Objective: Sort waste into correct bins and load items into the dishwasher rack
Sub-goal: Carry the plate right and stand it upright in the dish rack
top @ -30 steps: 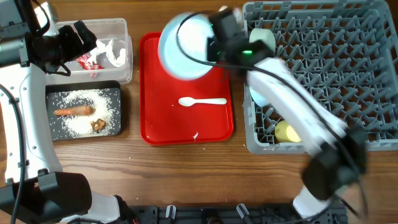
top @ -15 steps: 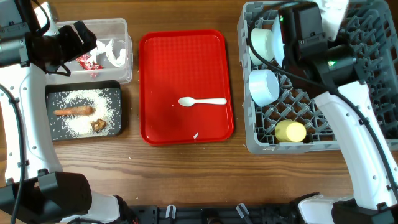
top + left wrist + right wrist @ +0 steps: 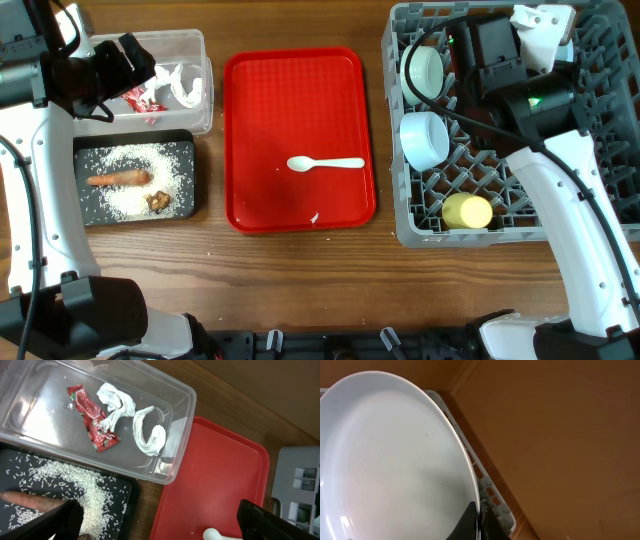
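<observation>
My right gripper (image 3: 479, 521) is shut on the rim of the pale blue plate (image 3: 390, 460), which fills the right wrist view and is held on edge over the grey dishwasher rack (image 3: 590, 190); in the overhead view the arm hides the plate. Two pale blue bowls (image 3: 422, 70) (image 3: 423, 138) and the yellow cup (image 3: 467, 211) sit in the rack's left side. The white spoon (image 3: 325, 163) lies on the red tray (image 3: 260, 200). My left gripper (image 3: 160, 520) is open and empty above the clear tub (image 3: 175, 425), which holds the red-and-white wrapper (image 3: 92, 417) and white paper (image 3: 147, 435).
The black tray (image 3: 185, 145) below the tub holds rice grains (image 3: 130, 200), the carrot piece (image 3: 118, 179) and a brown lump (image 3: 158, 201). Bare wood table lies between the trays and along the front edge.
My right arm has carried the plate from above the red tray's far edge rightward to over the rack's back. The left arm has not moved.
</observation>
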Action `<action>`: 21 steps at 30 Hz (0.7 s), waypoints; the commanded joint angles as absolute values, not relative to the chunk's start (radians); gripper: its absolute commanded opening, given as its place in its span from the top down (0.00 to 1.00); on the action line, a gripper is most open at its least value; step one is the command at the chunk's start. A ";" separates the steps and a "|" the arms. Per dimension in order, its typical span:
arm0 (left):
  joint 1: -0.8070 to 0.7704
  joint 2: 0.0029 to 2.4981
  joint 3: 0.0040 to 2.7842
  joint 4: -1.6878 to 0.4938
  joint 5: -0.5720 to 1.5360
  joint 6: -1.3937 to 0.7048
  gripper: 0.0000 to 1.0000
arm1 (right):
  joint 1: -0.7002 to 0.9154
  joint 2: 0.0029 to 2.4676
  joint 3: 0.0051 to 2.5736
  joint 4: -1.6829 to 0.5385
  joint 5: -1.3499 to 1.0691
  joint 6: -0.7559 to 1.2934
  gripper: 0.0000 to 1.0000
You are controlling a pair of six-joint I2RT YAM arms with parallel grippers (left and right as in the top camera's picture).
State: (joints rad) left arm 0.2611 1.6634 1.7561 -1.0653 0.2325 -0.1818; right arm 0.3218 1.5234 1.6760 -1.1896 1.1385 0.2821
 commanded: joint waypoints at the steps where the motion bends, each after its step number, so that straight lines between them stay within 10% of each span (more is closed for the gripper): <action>1: 0.265 1.668 1.761 -1.063 0.234 -0.191 0.00 | 0.321 1.499 1.674 -1.187 1.189 0.266 0.96; 21: 0.265 1.668 1.761 -1.062 0.234 -0.191 0.00 | 0.236 1.597 1.625 -0.712 1.026 -0.430 0.96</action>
State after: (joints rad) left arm 0.2611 1.6634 1.7561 -1.0649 0.2329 -0.1818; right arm 0.2775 1.5677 1.6306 -0.7303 1.1004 -0.2939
